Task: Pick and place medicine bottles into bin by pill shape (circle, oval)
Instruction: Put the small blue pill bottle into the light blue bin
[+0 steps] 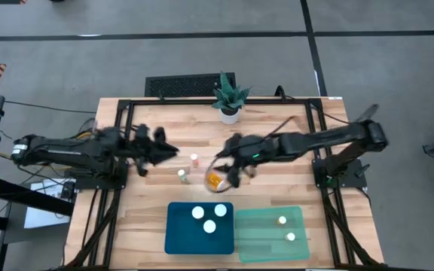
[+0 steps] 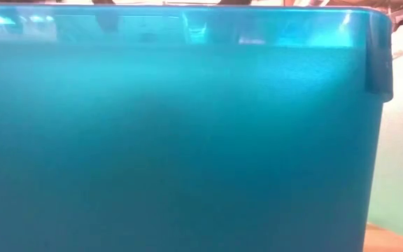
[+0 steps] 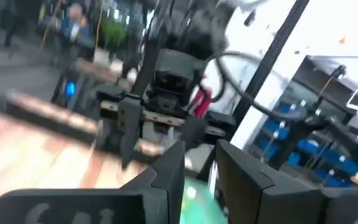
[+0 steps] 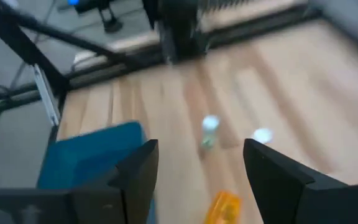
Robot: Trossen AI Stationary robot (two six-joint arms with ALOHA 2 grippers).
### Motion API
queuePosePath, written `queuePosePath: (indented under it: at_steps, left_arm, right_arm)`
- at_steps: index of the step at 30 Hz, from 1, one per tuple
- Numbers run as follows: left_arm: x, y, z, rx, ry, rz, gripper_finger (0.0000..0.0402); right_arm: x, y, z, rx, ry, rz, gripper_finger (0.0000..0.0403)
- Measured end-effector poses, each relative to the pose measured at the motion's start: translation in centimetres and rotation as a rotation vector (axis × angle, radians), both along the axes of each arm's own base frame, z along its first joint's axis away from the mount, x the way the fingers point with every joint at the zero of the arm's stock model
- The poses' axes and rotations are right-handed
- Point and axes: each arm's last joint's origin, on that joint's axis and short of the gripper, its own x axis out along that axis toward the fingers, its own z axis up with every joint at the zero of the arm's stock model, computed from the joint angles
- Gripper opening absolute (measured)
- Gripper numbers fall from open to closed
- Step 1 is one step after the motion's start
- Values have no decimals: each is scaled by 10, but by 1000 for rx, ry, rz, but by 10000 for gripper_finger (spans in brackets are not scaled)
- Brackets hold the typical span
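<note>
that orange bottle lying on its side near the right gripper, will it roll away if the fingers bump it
Probably. The bottle is a cylinder lying on its side on flat wood, so a sideways nudge would likely roll it. It looks tiny beside the right gripper, so it is probably light and easily knocked. The fingers stand wide apart, which leaves room to straddle it.

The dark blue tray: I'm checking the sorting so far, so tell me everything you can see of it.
The dark blue tray is a shallow rectangular bin of glossy, slightly see-through plastic with a rim lip. It sits flat at the table's front edge, its short side against the mint green tray. Three white-capped bottles stand upright inside, clustered toward the green side. No pincer touches it. The low view is filled by its wall.
</note>
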Motion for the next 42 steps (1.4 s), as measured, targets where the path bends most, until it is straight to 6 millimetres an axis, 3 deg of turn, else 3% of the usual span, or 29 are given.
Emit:
queuePosePath:
  at_steps: [2,6,9,15,18,21,26,31,36,42]
  left_arm:
    - [-16,2,20,37,-56,33,84]
    - [-55,6,42,106,-45,141,84]
    - [-87,6,43,132,26,196,84]
    - [-149,4,36,83,-47,267,84]
    - [-168,4,30,37,-77,315,84]
    - [-166,4,27,37,-1,314,84]
    - [-148,5,25,51,73,300,84]
    - [-147,5,25,55,71,290,84]
    - [-150,5,26,53,52,290,84]
    - [-151,4,24,54,59,290,103]
  right_arm:
    - [-20,-7,24,-40,-57,-33,244]
    - [-66,-20,60,-142,-92,-163,244]
    - [-102,-25,74,-183,-99,-231,244]
    - [-159,-24,61,-140,-159,-352,244]
    - [-162,-23,36,-80,-184,-427,244]
    - [-132,-18,12,-29,-209,-365,244]
    - [-54,-7,-27,-6,-120,-226,244]
    - [17,-3,-54,-51,40,-80,244]
    - [76,2,-50,-180,134,51,244]
    - [123,5,-54,-294,236,167,245]
